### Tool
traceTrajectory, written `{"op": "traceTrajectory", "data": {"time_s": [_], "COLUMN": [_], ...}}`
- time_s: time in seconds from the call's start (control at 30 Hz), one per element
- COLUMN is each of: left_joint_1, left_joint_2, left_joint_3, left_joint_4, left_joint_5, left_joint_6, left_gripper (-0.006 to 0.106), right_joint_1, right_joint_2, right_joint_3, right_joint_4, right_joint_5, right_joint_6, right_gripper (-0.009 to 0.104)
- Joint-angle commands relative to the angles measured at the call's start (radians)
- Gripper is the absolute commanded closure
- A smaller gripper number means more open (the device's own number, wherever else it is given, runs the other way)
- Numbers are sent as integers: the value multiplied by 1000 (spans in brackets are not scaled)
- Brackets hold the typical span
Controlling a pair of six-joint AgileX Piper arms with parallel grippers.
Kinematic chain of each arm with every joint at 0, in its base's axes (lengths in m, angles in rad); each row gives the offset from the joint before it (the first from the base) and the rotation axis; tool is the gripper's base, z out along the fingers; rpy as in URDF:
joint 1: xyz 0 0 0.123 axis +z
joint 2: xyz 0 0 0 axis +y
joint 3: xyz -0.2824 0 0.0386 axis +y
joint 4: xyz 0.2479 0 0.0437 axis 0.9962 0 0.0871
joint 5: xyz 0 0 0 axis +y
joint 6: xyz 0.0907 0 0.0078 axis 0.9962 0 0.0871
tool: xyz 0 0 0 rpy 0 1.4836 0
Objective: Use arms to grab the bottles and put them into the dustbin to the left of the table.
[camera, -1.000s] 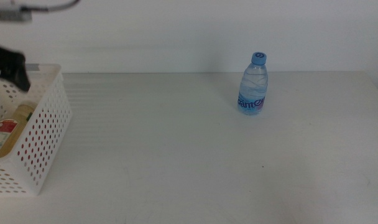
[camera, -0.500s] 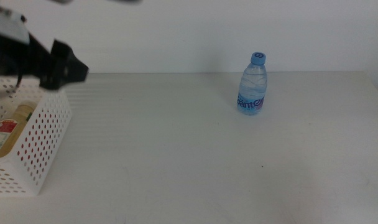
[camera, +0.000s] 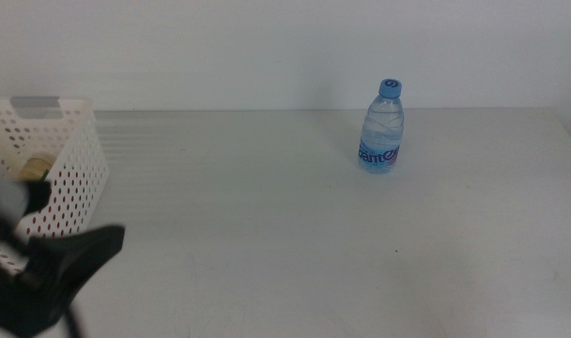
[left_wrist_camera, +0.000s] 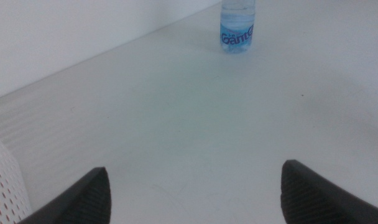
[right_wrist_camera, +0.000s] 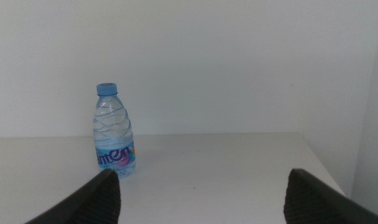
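The left gripper (left_wrist_camera: 192, 186) has its fingers (left_wrist_camera: 77, 199) spread wide apart and holding nothing, with only bare white counter (left_wrist_camera: 195, 124) between them. In the middle view this gripper (camera: 55, 277) shows as a dark, blurred shape at the near left corner, just in front of the white perforated basket (camera: 74, 160), which stands at the left edge of the counter (camera: 295, 216). Through the basket's holes some red shows, and a pale cap-like shape peeks above its near wall, but what lies inside is too hidden to make out fully. The right gripper (right_wrist_camera: 198, 196) also has its fingers (right_wrist_camera: 89, 202) parted and empty; it is out of the middle view, and its camera looks across the counter at the water bottle (right_wrist_camera: 114, 130) and the white wall behind. The clear water bottle (camera: 383, 127) with its blue cap and blue label stands upright at the far side of the counter, right of centre, well apart from the basket and from both grippers.
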Motion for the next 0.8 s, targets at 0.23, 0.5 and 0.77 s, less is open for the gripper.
{"op": "traceTrajectory", "data": {"time_s": [0.23,0.5,0.77], "left_joint_1": [-6,-78,-246], "left_joint_2": [-147,-149,-149], "left_joint_3": [48,77,137], "left_joint_4": [-45,70,232], "left_joint_5": [-75,-80,-183], "left_joint_6": [-9,-164,-323], "left_gripper": [10,10,10], "right_joint_1": [-9,-9,-9], "right_joint_2": [-27,-27,-27], "right_joint_3": [-8,-8,-8], "right_joint_4": [-4,-4,-4], "right_joint_5": [-77,-77,-77], "right_joint_6": [-13,-13,-13], "right_gripper": [8,8,8]}}
